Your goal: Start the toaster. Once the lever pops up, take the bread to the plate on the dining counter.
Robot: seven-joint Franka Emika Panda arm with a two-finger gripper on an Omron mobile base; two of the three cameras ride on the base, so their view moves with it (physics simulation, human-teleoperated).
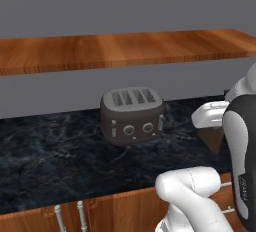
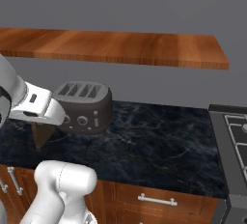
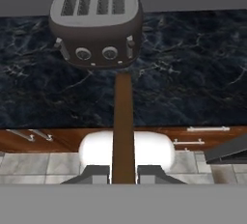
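Nearest, the jaws (image 3: pixel 123 172) are closed on the bread (image 3: pixel 123 126), a thin dark brown slice seen edge-on in the hand view and held above the near edge of the black marble counter (image 1: pixel 45 161). Farther back, the dark grey toaster (image 1: pixel 132 114) stands on that counter below a wooden shelf (image 1: pixel 125 48).

Bare black counter (image 2: pixel 159 141) right of the toaster (image 2: pixel 84 103); shelf (image 2: pixel 120 47) overhangs above.
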